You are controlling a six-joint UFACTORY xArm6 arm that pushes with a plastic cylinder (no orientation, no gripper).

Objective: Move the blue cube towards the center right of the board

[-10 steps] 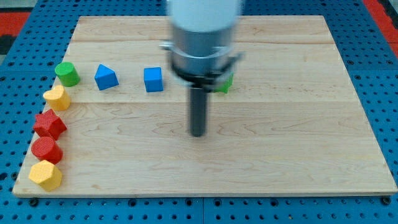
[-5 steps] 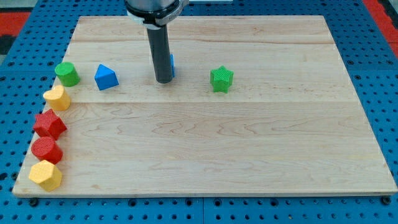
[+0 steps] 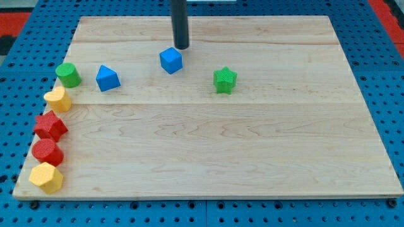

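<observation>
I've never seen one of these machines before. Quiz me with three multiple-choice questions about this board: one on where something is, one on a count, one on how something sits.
1. Where is my tip relative to the blue cube?
A. Just above it, toward the view's top
B. Far at the view's bottom
C. Beside the yellow blocks

2. How many red blocks are on the board?
A. None
B. Two
C. Four

3. How does the blue cube sit?
A. Stacked on another block
B. Touching the green star
C. Alone, apart from other blocks

Answers: 1 A, the rod ends just above the cube's top edge. 2 B, two red blocks sit at the view's left edge. 3 C, bare wood surrounds it.
</observation>
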